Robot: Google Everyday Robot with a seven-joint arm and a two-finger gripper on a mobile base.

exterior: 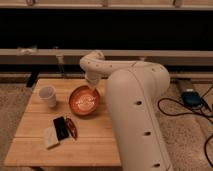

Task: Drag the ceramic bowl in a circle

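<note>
The ceramic bowl [83, 102], shallow, glossy and orange-red, sits near the middle of the wooden table [35, 150]. My gripper [92, 87] comes down from the white arm onto the bowl's far right rim. It is shut there, and the bowl follows it. The large white arm body covers the right part of the table.
A small white cup [47, 96] stands left of the bowl. Toward the front left lie a dark flat object [60, 128], a white slab [50, 137] and a reddish-brown item [71, 128]. Cables and a blue box [191, 97] lie on the floor to the right.
</note>
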